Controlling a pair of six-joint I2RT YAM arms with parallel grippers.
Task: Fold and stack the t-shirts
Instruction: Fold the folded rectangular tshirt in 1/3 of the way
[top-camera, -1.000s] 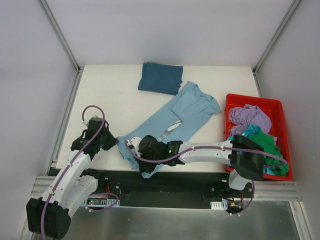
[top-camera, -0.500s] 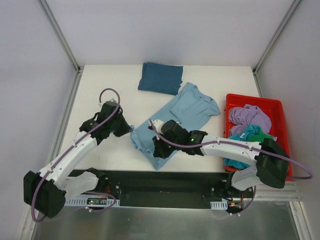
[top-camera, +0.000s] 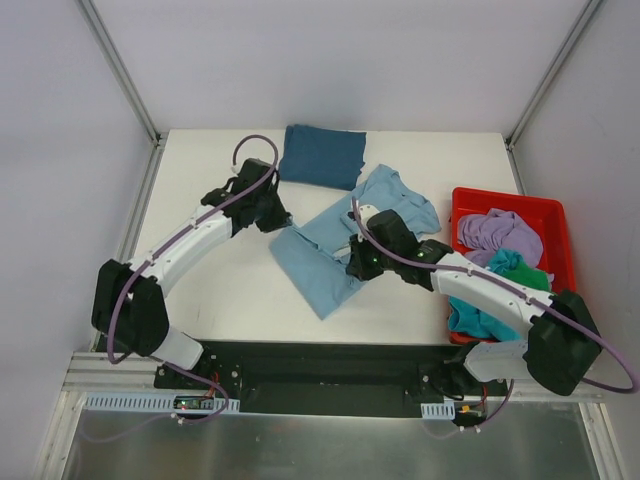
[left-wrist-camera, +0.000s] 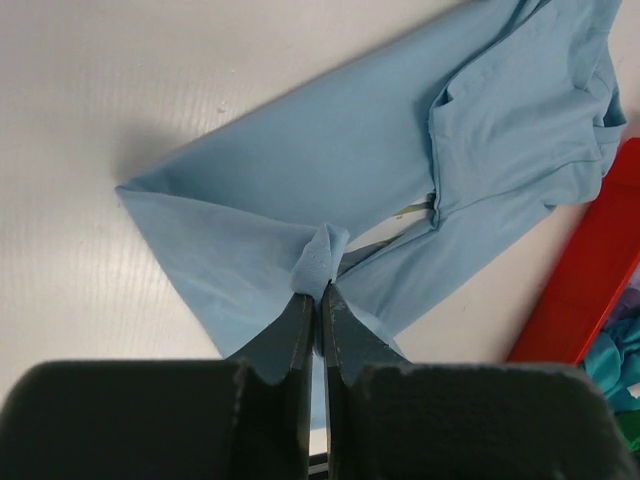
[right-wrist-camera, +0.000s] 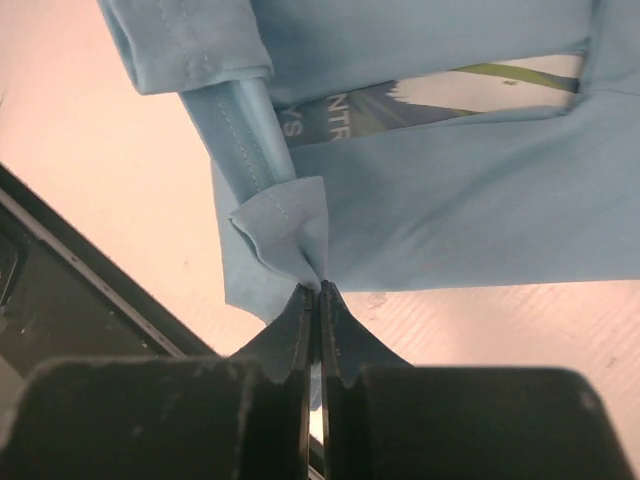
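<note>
Now the left gripper (left-wrist-camera: 318, 292) is closed tight on a fold of the sky-blue t-shirt (top-camera: 312, 272); the right gripper (right-wrist-camera: 318, 290) pinches another fold of it.

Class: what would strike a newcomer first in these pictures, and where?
A light blue t-shirt lies half-folded mid-table, its fabric pinched by the left fingers and the right fingers. A red bin at the right edge holds lilac, green and turquoise shirts; a folded dark blue shirt lies at the far edge.
</note>
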